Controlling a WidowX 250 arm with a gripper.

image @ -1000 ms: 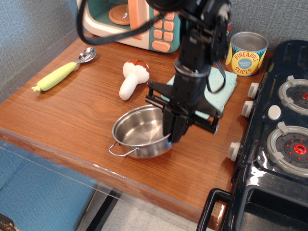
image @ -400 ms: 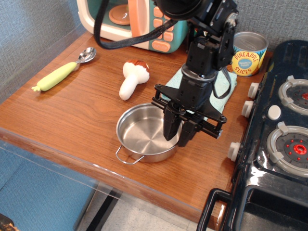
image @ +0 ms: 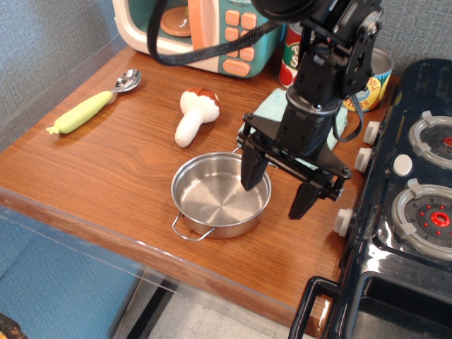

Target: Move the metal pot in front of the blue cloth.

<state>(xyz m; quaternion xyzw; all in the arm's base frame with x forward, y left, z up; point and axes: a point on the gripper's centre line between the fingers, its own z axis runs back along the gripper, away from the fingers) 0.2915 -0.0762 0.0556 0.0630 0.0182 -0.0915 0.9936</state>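
Note:
The metal pot (image: 215,199) sits upright on the wooden table, just in front of and slightly left of the blue cloth (image: 272,107). One wire handle points toward the table's front edge. The cloth is mostly hidden behind the arm; only its left corner and a strip by the arm show. My gripper (image: 277,192) is open wide, raised a little above the pot's right rim. Its left finger hangs over the rim and its right finger is over bare table to the right. It holds nothing.
A toy mushroom (image: 194,115) lies left of the cloth. A spoon with a yellow-green handle (image: 92,106) lies at far left. A toy microwave (image: 201,32) and tin cans (image: 371,78) stand at the back. A black toy stove (image: 409,212) borders the right.
My gripper let go of the pot's right rim, opened wide and moved slightly to the right. The pot shifted slightly right and now rests flat on the table.

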